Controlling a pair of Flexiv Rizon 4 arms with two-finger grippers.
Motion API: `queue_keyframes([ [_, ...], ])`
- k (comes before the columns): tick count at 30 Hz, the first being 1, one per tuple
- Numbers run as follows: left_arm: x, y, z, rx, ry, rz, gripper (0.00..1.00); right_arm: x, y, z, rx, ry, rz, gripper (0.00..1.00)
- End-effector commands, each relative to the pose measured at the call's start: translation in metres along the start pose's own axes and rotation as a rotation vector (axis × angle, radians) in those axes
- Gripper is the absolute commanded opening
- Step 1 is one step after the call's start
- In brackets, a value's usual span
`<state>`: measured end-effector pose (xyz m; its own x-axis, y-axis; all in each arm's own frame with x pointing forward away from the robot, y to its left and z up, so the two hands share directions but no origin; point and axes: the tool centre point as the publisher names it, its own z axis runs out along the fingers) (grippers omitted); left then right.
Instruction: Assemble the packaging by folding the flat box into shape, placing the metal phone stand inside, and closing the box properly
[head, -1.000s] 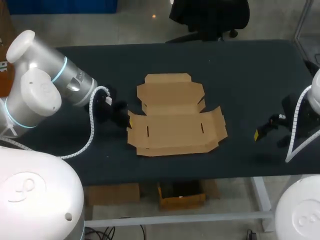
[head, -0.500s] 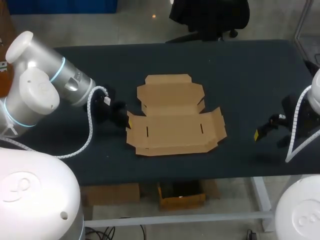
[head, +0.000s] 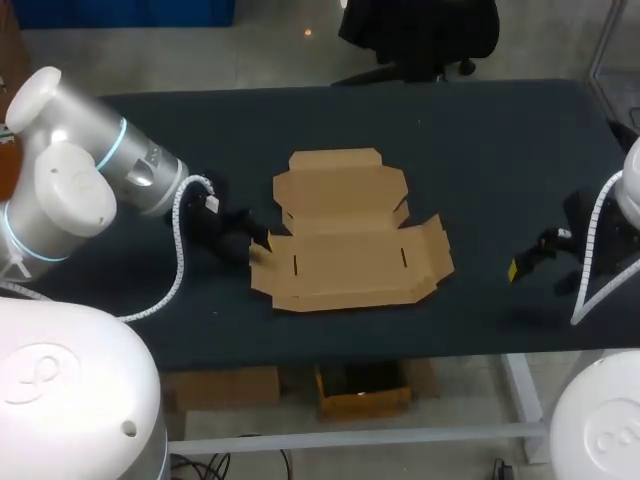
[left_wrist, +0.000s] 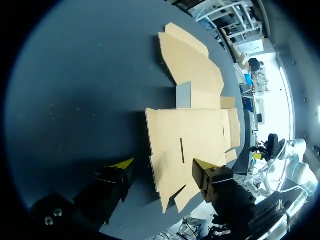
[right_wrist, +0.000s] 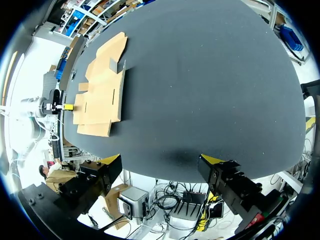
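Cardboard box (left_wrist: 192, 135) edge sits within wide-open, empty left hand (left_wrist: 162, 166).

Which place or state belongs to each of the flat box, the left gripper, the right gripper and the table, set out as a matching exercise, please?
Things:
1. flat box
2. left gripper
3. right gripper
4. table

Places or states:
A. open, far from the box, near the table's right edge
B. dark, bearing the box
C. unfolded, lying mid-table
D. open, at the box's left edge

Pairs: 1-C, 2-D, 3-A, 4-B.
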<state>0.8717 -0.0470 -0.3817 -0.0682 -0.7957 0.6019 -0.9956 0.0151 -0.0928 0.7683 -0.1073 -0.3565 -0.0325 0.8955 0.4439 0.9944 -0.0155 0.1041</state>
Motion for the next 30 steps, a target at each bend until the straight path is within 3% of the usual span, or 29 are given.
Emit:
queue_keyframes([
  [1, 0.0, 0.013, -0.006, 0.023, -0.008, -0.005, 1.0, -0.001, -0.001, -0.003, 0.003, 0.009, -0.001, 1.0],
  [17, -0.003, 0.024, -0.009, 0.05, -0.022, -0.018, 0.96, -0.001, -0.001, -0.003, 0.003, 0.009, -0.001, 1.0],
  [20, -0.007, 0.033, -0.016, 0.072, -0.031, -0.03, 0.85, -0.001, -0.001, -0.003, 0.003, 0.009, -0.001, 1.0],
  [27, -0.005, 0.062, -0.039, 0.12, -0.042, -0.029, 0.85, -0.001, -0.001, -0.003, 0.003, 0.009, -0.001, 1.0],
  [28, -0.004, 0.065, -0.041, 0.124, -0.045, -0.031, 0.82, -0.001, -0.001, -0.003, 0.003, 0.009, -0.001, 1.0],
  [29, -0.004, 0.069, -0.043, 0.133, -0.045, -0.024, 0.63, -0.001, -0.001, -0.003, 0.003, 0.009, -0.001, 1.0],
  [30, -0.003, 0.072, -0.045, 0.133, -0.046, -0.023, 0.6, -0.001, -0.001, -0.003, 0.003, 0.009, -0.001, 1.0],
])
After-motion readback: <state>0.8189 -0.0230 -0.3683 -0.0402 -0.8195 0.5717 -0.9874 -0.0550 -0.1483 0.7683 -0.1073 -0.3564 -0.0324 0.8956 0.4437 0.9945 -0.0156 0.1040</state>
